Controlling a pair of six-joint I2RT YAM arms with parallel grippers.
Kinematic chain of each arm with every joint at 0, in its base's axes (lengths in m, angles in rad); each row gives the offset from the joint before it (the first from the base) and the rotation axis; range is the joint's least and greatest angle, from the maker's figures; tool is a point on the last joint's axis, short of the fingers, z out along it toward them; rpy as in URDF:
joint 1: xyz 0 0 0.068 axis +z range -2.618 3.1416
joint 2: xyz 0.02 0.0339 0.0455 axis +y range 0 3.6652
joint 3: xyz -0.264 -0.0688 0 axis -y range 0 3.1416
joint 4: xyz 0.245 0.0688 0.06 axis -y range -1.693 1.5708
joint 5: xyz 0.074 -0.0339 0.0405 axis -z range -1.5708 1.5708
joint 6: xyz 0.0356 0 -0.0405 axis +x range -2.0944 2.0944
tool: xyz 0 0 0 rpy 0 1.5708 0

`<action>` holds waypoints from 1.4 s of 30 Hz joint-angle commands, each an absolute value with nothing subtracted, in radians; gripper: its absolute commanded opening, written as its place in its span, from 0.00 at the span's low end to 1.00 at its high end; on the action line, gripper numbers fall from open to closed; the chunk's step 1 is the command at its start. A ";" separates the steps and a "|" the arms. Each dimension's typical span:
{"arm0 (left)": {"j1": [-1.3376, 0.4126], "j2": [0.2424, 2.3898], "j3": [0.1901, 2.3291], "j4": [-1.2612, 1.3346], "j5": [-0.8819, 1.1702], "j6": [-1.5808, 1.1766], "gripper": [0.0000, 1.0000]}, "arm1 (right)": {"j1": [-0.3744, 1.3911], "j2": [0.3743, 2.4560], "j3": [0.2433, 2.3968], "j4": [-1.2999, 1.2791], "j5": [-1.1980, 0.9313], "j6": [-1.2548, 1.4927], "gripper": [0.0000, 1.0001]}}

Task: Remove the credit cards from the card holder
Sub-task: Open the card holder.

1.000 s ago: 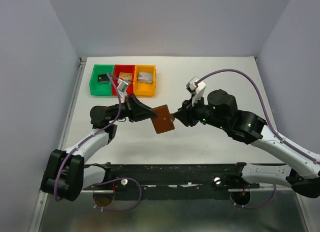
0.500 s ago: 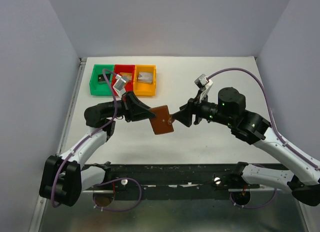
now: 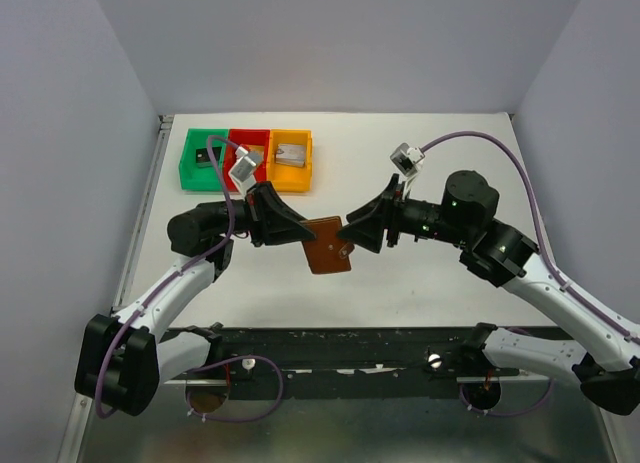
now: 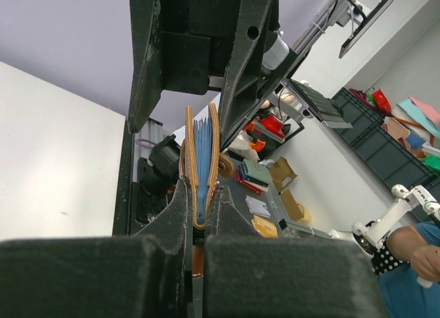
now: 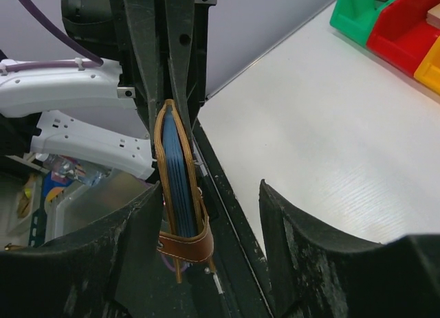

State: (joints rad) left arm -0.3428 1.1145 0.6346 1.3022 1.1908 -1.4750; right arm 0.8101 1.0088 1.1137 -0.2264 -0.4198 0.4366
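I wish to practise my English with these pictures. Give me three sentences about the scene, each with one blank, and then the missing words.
1. The left end effector is shut on the brown ____.
2. The right end effector faces it with its jaws ____.
3. Between the green tray and the orange tray sits the ____ tray.

Missing words: card holder; open; red.

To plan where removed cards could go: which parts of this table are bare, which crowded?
Bare: far stretch right of the orange tray, and the near strip between card holder and black rail. Crowded: the tray corner and centre, where left gripper and right gripper nearly meet.
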 commanded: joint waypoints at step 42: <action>-0.373 1.106 0.710 1.600 1.189 -1.479 0.00 | 0.719 1.008 1.032 -0.061 -0.647 0.564 0.66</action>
State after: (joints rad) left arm -0.3687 1.1118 0.6647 1.3071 1.2098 -1.4822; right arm 0.7177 0.9749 1.0191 -0.0757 -0.5579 0.5571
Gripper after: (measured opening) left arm 0.049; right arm 0.662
